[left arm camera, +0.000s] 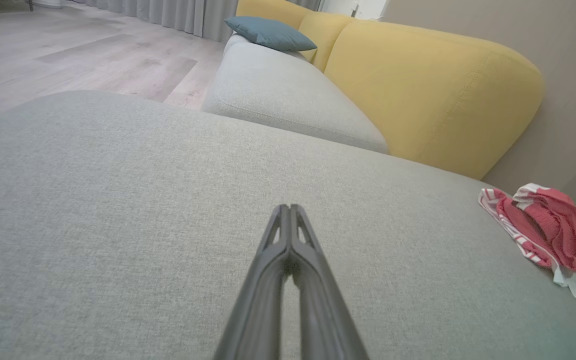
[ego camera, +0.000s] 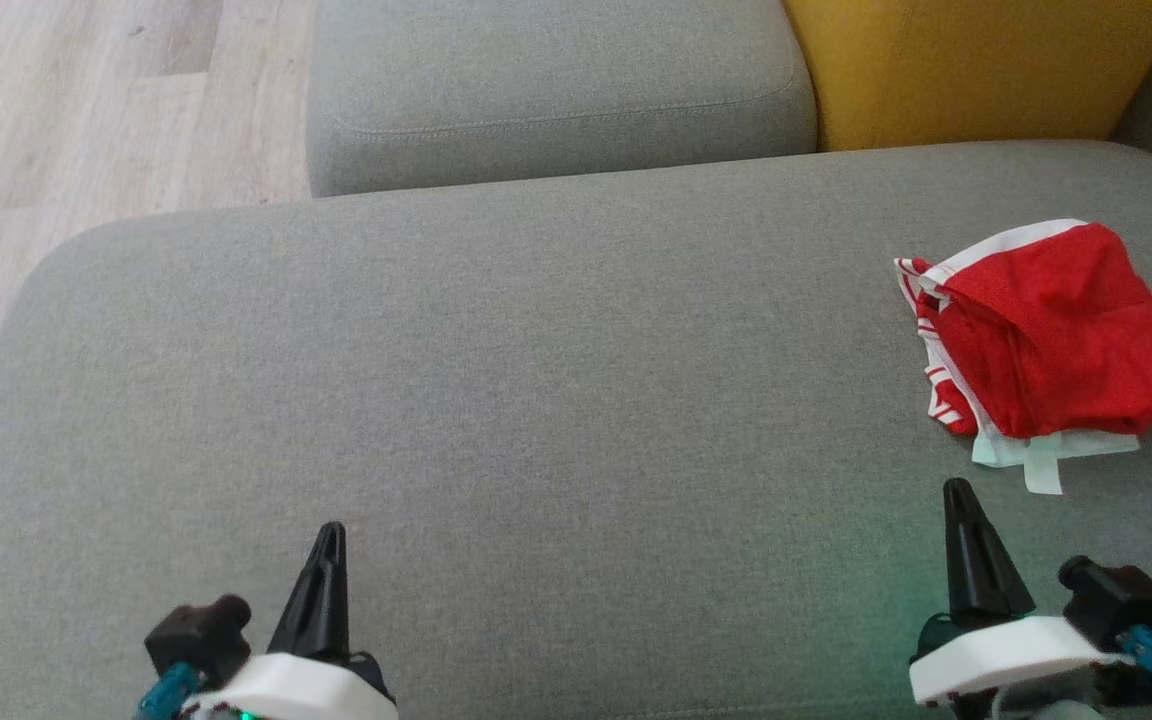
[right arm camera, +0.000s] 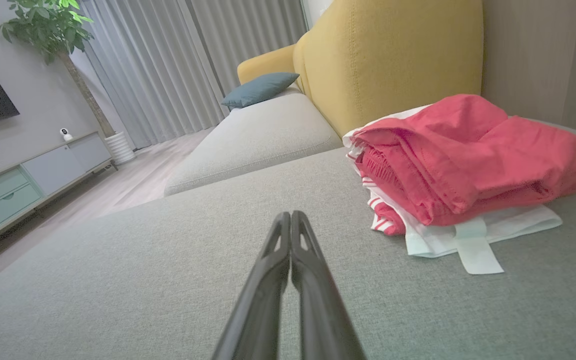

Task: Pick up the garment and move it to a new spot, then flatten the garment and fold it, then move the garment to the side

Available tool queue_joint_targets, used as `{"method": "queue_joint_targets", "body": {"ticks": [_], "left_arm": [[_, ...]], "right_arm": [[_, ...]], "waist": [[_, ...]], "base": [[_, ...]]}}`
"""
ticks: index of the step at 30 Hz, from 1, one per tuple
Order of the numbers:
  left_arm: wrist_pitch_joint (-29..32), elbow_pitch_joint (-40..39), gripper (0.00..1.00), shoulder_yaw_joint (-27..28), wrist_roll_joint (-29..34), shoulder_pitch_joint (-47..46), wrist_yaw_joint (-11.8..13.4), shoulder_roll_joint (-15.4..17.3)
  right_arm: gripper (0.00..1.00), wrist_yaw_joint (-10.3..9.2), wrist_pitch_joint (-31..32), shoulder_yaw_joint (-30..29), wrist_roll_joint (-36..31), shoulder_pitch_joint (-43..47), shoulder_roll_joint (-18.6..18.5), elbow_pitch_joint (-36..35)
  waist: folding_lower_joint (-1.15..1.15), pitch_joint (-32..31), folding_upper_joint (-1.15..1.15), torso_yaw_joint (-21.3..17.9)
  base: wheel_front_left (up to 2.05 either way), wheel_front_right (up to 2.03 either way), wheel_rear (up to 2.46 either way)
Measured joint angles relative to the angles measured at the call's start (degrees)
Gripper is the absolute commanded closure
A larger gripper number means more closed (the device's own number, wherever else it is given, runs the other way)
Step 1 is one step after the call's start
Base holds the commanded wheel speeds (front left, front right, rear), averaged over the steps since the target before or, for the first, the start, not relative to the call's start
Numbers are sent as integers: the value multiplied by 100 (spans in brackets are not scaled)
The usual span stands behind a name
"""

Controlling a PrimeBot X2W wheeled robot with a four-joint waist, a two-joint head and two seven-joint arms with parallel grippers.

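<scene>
Head view
- Garment (ego camera: 1066, 330): red with white trim, in a loose layered bundle on the grey seat (ego camera: 536, 400), just in front of the yellow backrest (ego camera: 976, 70) and towards its right end.
- Left claw (ego camera: 329, 535): fingers pressed together, holding nothing, well apart from the yellow backrest on the seat's near side.
- Right claw (ego camera: 958, 492): fingers pressed together, holding nothing, nearer the yellow backrest than the left one, just short of the bundle.

Left wrist view
- Left claw (left arm camera: 288, 209): tips meet over bare seat fabric.
- Garment (left arm camera: 553, 235): far right, below the yellow backrest (left arm camera: 438, 95).

Right wrist view
- Right claw (right arm camera: 291, 216): tips meet, nothing between them.
- Garment (right arm camera: 468, 150): red layers over white ones, with a white strip hanging loose on the side away from the yellow backrest (right arm camera: 393, 55).

Judgement
- Stage: fits two readings, either a rumpled bundle waiting to be lifted or a folded one already set aside. The layers are uneven, so this cannot be settled.
- Care: in either case, keep the closed tips off the loose strip so the bundle is not dragged.
</scene>
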Motion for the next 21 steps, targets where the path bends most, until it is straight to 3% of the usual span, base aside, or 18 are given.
{"method": "queue_joint_targets", "body": {"ticks": [21], "left_arm": [[270,91,100,164,-1252,-171,-140,13]], "right_arm": [[100,0,296,-88,1304,-17,0,-22]], "waist": [[0,54,0,31]], "base": [[0,0,0]]}}
